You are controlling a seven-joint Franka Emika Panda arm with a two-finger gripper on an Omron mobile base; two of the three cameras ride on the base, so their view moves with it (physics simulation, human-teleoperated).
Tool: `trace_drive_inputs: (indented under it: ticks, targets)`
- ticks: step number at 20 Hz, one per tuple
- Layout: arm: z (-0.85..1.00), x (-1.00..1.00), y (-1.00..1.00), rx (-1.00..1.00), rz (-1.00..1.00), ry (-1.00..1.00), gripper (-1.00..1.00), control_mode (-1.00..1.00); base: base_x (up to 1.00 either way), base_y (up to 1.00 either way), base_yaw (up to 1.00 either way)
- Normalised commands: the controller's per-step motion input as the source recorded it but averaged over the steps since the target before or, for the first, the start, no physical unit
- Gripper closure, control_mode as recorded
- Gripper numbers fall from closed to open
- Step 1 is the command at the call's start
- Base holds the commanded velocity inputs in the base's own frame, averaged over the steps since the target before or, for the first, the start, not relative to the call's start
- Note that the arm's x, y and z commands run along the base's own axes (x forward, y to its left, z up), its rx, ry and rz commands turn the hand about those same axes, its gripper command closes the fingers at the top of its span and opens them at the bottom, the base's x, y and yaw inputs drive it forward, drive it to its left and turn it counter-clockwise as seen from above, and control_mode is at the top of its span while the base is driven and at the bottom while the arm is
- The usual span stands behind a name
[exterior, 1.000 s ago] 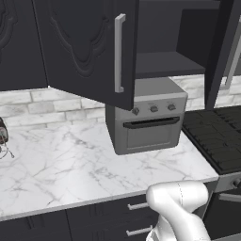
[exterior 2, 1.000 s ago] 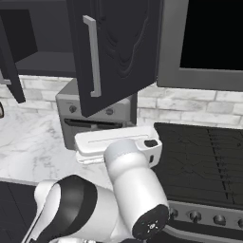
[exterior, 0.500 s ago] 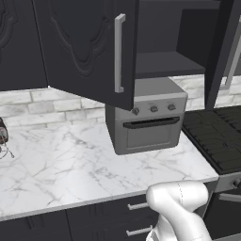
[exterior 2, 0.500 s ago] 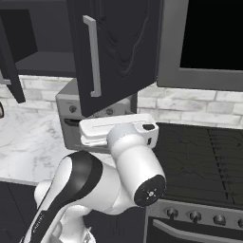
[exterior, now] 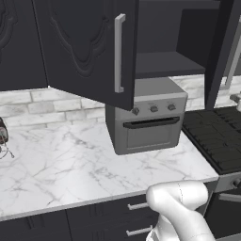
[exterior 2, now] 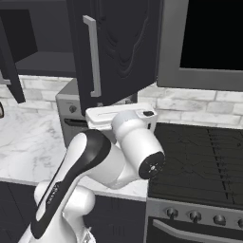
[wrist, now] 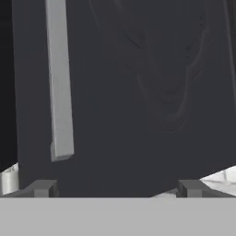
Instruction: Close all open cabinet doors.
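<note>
Two black cabinet doors stand open over the counter. The left door [exterior: 84, 47] swings out toward me, its silver handle [exterior: 119, 52] on its right edge; in the right base view it appears edge-on [exterior 2: 9, 61]. The right door [exterior 2: 121, 42] hangs open with its handle [exterior 2: 92, 56] on its left edge, and it is the dark slab [exterior: 220, 47] at the right of the left base view. My hand [exterior 2: 121, 115] sits just below this door. In the hand view my gripper [wrist: 117, 189] is open wide, facing the carved panel [wrist: 152, 92] close up, with the handle [wrist: 60, 83] at left.
A grey toaster oven [exterior: 148, 120] stands on the marble counter [exterior: 56, 164] under the open cabinet. A black stove [exterior 2: 204, 156] is to the right, with the microwave [exterior 2: 209, 38] above it. A mixer [exterior: 3, 136] sits far left. Drawer fronts [exterior: 117, 221] run below the counter.
My arm has lifted, carrying the hand upward toward the lower edge of the right door. The doors have not moved.
</note>
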Motion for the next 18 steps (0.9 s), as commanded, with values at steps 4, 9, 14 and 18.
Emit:
trace_drive_inputs:
  ticks: [4,9,14,18]
  targets:
    - [0.00,0.44,0.20,0.00,0.01,0.00,-1.00,-1.00,0.00,0.00,0.00]
    - [-0.08,0.30,0.07,0.00,0.01,0.00,-1.00,-1.00,0.00,0.00,0.00]
    - [-0.26,0.20,0.00,0.00,0.04,-0.02,-1.00,-1.00,0.00,0.00,0.00]
    - [-0.11,0.25,0.00,0.00,0.02,-0.01,-1.00,-1.00,0.00,0.00,0.00]
